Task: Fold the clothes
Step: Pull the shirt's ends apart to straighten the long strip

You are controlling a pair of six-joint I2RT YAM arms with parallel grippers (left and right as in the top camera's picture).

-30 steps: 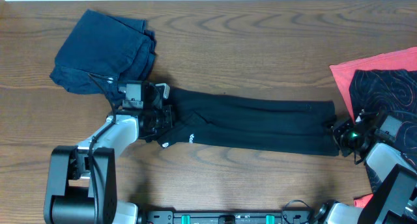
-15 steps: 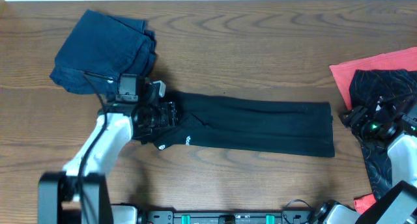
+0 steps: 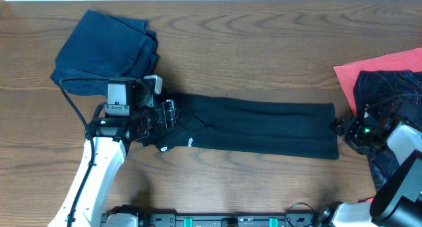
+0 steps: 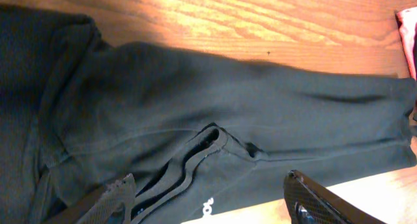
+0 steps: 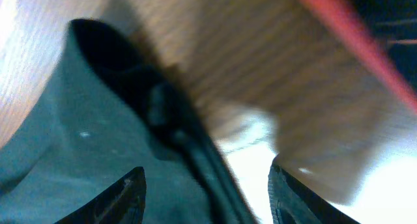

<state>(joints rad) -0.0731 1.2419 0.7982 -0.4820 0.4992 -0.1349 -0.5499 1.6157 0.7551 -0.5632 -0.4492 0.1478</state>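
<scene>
Across the middle of the table (image 3: 264,49): black trousers (image 3: 264,131), folded lengthwise into one long narrow band, flat on the wood, small white logo (image 3: 189,141) near its left end. At that left end: left gripper (image 3: 170,115), jaws spread wide above the cloth, pinching nothing, fingertips (image 4: 107,198) either side of a ribbed seam. At the right end: right gripper (image 3: 344,129), jaws likewise apart, hem edge between them but unclamped; view blurred. Judged: both ends let lie so the band rests straight, ready for a crosswise fold. Upper left, apart from the band: navy pile (image 3: 99,52), folded, seemingly set aside as done. Far right: red cloth (image 3: 376,65) under a dark patterned garment (image 3: 389,88), unfolded, probably waiting.
</scene>
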